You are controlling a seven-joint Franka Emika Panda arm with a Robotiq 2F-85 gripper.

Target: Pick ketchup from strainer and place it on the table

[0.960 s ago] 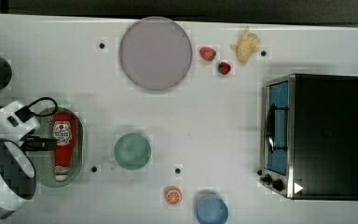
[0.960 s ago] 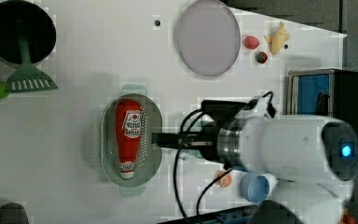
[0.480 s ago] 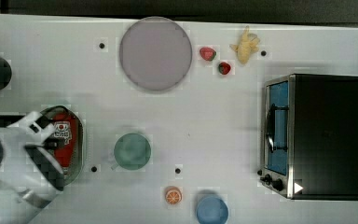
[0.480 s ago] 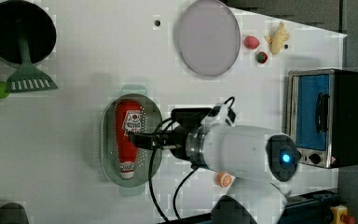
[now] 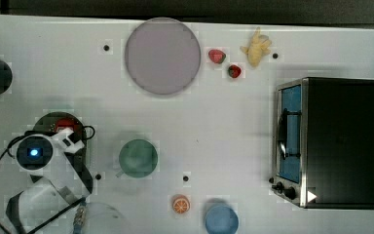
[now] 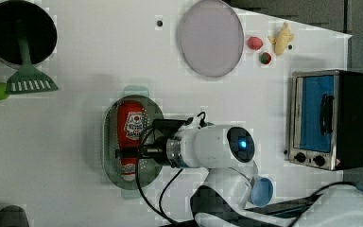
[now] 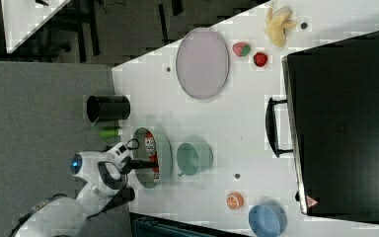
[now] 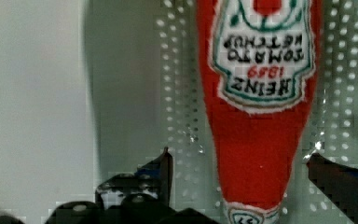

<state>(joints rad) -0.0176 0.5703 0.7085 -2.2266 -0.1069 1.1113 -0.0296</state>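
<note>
- The ketchup (image 6: 129,138) lies flat inside the strainer (image 6: 108,142), its white label facing up and its cap end toward the left view's bottom.
- In the wrist view the ketchup (image 8: 259,93) rests on the perforated floor of the strainer (image 8: 177,93), and its narrow neck sits between the two dark fingers (image 8: 161,172).
- The gripper (image 8: 237,175) is spread wide, one finger on each side of the neck; neither finger visibly presses the bottle.
- In the left view the gripper (image 6: 125,153) reaches across the lower part of the bottle from the left view's right.
- The strainer stands on the table (image 6: 75,118), near the left view's lower middle.
- In the top view the arm covers most of the strainer (image 5: 48,121), with a bit of red ketchup (image 5: 65,124) peeking out.
- A green cup (image 5: 138,157) stands near the strainer, on the top view's right of it.
- A grey-lilac plate (image 5: 162,54), two strawberries (image 5: 217,55) and a toaster oven (image 5: 328,141) lie well apart from it.
- A blue bowl (image 5: 221,219) and an orange slice (image 5: 180,204) sit near the top view's bottom edge.
</note>
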